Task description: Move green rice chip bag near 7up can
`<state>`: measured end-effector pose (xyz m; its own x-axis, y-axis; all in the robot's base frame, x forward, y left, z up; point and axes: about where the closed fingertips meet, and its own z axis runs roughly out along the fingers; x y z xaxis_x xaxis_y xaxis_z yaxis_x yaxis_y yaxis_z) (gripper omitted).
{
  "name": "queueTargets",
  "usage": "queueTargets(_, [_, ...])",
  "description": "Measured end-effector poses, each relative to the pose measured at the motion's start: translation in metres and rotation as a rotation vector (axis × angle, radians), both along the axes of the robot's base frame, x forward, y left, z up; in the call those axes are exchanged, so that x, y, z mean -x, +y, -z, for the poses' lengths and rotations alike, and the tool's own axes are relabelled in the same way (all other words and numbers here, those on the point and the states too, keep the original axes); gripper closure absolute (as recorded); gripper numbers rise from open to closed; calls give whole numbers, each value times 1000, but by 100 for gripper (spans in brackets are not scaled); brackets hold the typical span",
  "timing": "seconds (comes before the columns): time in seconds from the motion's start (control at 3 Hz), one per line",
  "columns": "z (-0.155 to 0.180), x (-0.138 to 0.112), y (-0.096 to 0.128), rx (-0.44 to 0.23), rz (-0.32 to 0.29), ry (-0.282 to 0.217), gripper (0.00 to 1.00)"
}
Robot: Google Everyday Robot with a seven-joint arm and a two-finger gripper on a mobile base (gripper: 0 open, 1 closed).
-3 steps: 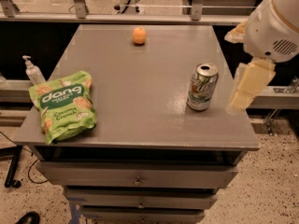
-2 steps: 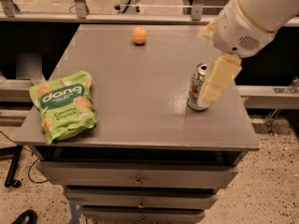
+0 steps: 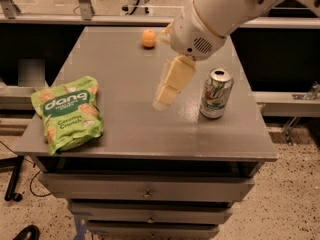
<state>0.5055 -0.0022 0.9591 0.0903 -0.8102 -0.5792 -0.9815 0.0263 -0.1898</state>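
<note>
Angling in from upper right, holding the gripper [image 3: 165, 96] above the middle of the table [image 3: 125, 139], tilted down-left, between the green rice chip bag [image 3: 67, 111] lying flat at front-left and the upright 7up can [image 3: 216, 94] at right; jaws fully open.

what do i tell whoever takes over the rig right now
Gripper: hangs over the middle of the table, between the two items and touching neither.
Green rice chip bag: lies flat at the front left corner.
7up can: stands upright on the right side, well apart from the bag.
Orange fruit: at the far edge, not part of the job.
Done: nothing yet; the bag is not grasped.
Left: go left to the bag, grasp it, carry it right, and set it down beside the can without tipping it.
</note>
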Motion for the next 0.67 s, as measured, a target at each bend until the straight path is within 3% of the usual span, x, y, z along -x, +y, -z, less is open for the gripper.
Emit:
queueTargets(0.33, [0,0,0,0,0,0,0])
queueTargets(0.67, [7,-1,2,-55,12,-3,0])
